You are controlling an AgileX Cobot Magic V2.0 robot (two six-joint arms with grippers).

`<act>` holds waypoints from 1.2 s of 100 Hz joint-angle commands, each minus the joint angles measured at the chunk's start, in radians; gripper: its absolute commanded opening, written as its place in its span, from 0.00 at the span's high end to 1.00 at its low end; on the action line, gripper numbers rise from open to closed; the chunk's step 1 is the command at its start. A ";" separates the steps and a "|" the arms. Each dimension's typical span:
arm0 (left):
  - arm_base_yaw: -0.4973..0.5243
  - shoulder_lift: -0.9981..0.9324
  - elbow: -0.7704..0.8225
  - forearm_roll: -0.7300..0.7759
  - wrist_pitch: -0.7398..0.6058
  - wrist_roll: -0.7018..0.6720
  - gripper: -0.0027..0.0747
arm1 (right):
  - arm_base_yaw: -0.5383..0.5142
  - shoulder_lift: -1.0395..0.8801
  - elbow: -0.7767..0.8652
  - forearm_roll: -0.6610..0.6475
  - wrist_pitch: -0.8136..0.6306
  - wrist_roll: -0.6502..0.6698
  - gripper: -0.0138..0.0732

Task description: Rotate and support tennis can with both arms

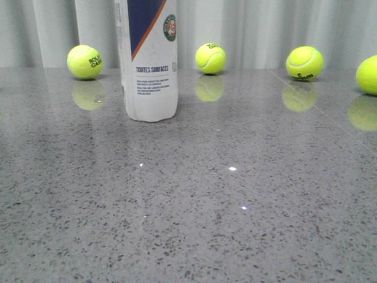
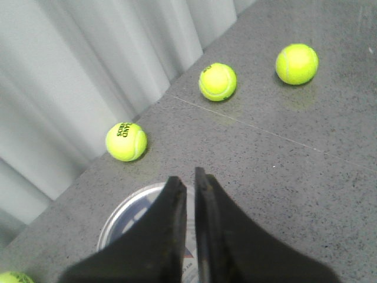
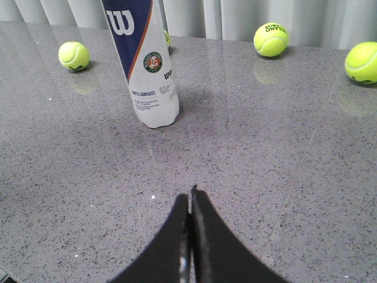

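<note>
Our left claw [image 2: 189, 180] hangs directly above the tennis can [image 1: 148, 59], its tapered black fingers pressed almost together with only a sliver of gap, the can's silver rim [image 2: 121, 212] visible just beneath them. Our right claw [image 3: 189, 200] sits well above the grey speckled table [image 1: 235, 206], fingers closed tip to tip, well apart from the can and holding nothing. The can stands upright on the table, left of center in our front view, label facing us. Behind it, four yellow-green tennis balls line the far edge before a pale curtain [image 1: 259, 29]: one [image 1: 85, 62] just left of the can, three [image 1: 210, 58] [image 1: 304, 63] [image 1: 369, 75] to its right.
</note>
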 commanded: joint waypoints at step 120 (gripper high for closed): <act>0.424 -0.749 1.003 -0.246 -0.606 -0.162 0.99 | 0.002 0.012 -0.025 -0.006 -0.081 -0.003 0.91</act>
